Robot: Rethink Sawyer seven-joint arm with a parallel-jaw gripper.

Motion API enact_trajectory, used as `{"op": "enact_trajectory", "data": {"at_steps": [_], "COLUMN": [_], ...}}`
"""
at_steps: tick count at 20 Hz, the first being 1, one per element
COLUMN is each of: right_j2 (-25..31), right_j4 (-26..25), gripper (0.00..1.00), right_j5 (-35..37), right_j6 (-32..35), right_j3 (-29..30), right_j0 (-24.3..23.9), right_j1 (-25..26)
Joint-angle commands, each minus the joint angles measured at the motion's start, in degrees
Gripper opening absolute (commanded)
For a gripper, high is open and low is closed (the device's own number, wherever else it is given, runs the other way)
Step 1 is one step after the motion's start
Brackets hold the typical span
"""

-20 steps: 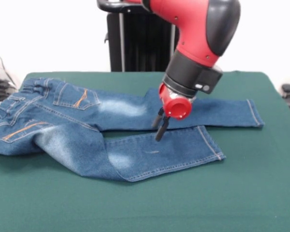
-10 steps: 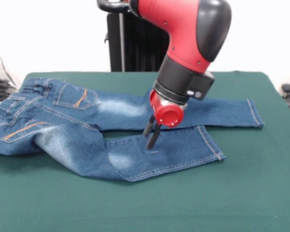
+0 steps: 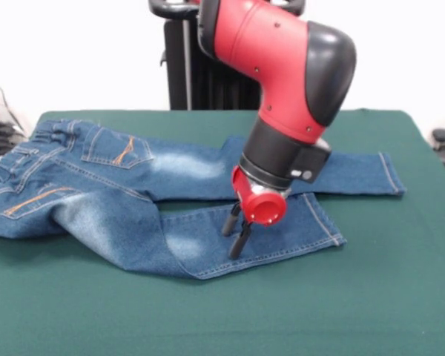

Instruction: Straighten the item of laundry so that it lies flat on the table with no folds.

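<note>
A small pair of blue denim jeans (image 3: 133, 200), marked by faded whitish patches and orange-stitched back pockets, is shown spread back-side up across the left and middle of the dark green, felt-like tabletop (image 3: 386, 297), the nearer leg lying crooked with a fold at the knee. The gripper (image 3: 235, 234) is set over the nearer leg, its two slim black fingers (image 3: 239, 242) fully parted and holding nothing. Compared with half a second earlier, the gripper has been carried nearer the leg's front hem edge, and the denim is unchanged.
</note>
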Motion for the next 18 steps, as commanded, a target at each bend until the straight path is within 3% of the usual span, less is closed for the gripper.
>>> {"op": "enact_trajectory", "data": {"at_steps": [1, 10, 18], "right_j2": [9.5, 10.3, 8.4], "right_j4": [-5.1, -11.2, -10.4], "gripper": [1.0, 1.0, 1.0], "right_j5": [-0.6, -0.6, 2.4], "right_j6": [-1.3, -1.6, 1.7], "right_j3": [-4.2, -6.3, -10.0], "right_j0": [-4.6, -8.8, -7.7], "right_j1": [1.9, 1.3, 2.7]}}
